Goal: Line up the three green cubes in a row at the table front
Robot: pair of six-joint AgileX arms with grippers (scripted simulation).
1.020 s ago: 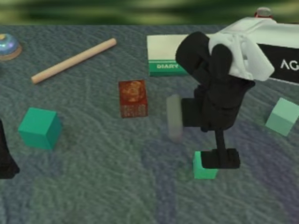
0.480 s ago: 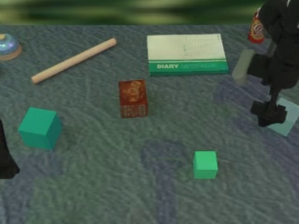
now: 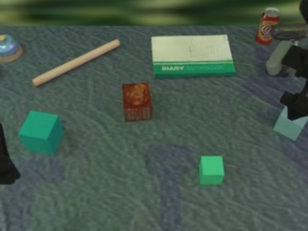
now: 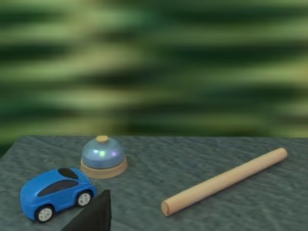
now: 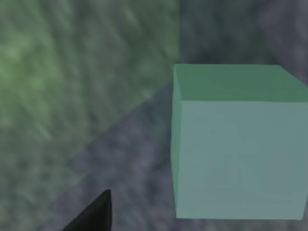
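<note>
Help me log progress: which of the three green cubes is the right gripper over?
The pale mint cube at the table's right edge, under the right gripper. The teal cube and bright green cube sit apart.

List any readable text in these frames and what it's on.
"DIARY": white letters on the green band of the book; the fainter words after it on that band are too blurred to read.
Can at the table's far right: a red and white label with a logo, too small to read.
Red-brown block: a golden pattern only, no letters that I can make out.
Nothing else carries text.
</note>
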